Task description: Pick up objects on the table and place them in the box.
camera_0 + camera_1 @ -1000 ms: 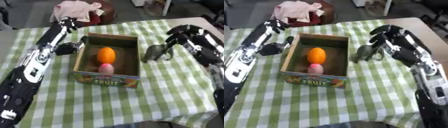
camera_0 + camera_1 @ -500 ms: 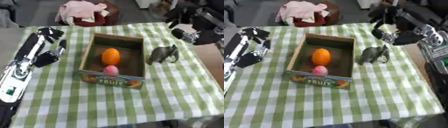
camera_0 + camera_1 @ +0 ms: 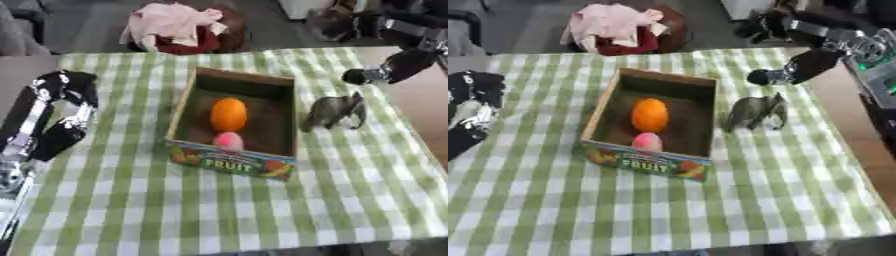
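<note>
An open cardboard fruit box (image 3: 185,107) stands in the middle of the green checked tablecloth. Inside it lie an orange (image 3: 228,114) and, nearer the front wall, a small pink round thing (image 3: 228,140). A grey toy elephant (image 3: 337,111) stands upright on the cloth just right of the box, touching neither hand. My right hand (image 3: 802,65) hangs above and behind the elephant at the far right, fingers relaxed, holding nothing. My left hand (image 3: 63,85) is over the cloth's left edge, well away from the box, relaxed and empty.
Beyond the far edge of the table sits a heap of pink cloth on a dark red seat (image 3: 179,27). Bare wooden tabletop (image 3: 842,115) shows to the right of the cloth. Open checked cloth (image 3: 219,210) lies in front of the box.
The camera has shifted. My right hand has drawn back from beside the elephant. My left hand has pulled away from the box's left wall toward the left edge.
</note>
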Controlling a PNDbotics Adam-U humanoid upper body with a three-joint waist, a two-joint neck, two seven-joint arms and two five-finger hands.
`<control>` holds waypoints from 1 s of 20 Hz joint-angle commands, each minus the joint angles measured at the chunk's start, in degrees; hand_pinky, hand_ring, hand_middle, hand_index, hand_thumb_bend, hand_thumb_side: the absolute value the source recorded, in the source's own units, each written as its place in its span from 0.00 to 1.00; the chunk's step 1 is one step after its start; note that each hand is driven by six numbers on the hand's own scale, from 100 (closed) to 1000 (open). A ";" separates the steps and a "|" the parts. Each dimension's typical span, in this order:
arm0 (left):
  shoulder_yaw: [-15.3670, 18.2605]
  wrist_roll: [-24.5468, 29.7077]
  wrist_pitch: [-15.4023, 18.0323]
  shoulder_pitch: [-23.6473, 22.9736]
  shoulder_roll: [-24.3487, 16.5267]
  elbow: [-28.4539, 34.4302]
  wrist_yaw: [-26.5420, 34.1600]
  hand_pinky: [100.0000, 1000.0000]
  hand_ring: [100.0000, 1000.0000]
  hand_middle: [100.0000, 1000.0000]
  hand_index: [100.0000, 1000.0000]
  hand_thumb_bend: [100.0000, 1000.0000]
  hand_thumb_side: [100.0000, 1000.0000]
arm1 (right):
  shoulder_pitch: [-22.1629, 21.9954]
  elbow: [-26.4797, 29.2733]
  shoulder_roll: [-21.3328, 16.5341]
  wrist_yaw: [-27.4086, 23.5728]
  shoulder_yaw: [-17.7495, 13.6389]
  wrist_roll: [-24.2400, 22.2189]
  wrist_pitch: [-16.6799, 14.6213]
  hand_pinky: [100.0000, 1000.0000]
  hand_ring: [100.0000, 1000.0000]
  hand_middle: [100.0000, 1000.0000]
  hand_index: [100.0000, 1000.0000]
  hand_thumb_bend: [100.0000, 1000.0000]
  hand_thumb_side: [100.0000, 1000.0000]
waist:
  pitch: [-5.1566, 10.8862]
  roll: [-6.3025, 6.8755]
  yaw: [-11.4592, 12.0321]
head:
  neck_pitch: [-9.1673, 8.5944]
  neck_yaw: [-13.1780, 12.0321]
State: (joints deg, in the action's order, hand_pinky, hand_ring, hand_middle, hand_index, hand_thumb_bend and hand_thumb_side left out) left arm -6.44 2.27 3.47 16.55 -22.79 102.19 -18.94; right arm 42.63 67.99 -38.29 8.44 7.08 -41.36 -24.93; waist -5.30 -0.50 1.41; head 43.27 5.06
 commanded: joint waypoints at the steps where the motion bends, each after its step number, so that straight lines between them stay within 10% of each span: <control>1: 1.53 0.64 -2.49 -0.25 -1.61 3.52 3.20 0.52 0.60 0.58 0.76 0.02 0.73 | 1.85 -4.36 -0.04 3.19 -0.98 -1.55 -4.51 0.86 0.90 0.85 0.89 0.43 0.42 | 0.74 0.05 0.42 | -0.27 0.17; 8: 5.05 2.16 -4.61 -1.62 -4.09 5.25 21.82 0.51 0.59 0.57 0.76 0.02 0.74 | 2.89 -17.19 4.34 30.63 -4.34 12.78 -21.17 0.88 0.91 0.85 0.89 0.43 0.41 | 0.64 0.28 1.68 | -0.10 0.40; 20: 5.67 2.57 -5.06 -2.58 -3.82 5.01 22.77 0.51 0.59 0.57 0.76 0.02 0.74 | 1.56 -24.42 5.59 49.01 -4.19 24.13 -25.21 0.89 0.89 0.83 0.87 0.43 0.42 | 0.64 0.28 1.83 | 0.51 0.49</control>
State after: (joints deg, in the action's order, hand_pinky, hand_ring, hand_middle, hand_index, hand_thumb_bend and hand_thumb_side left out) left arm -1.55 4.85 -1.48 13.58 -25.24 106.22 3.77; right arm 43.31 43.49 -31.47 55.98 3.22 -17.02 -48.96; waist -5.32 -0.21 3.25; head 43.36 5.44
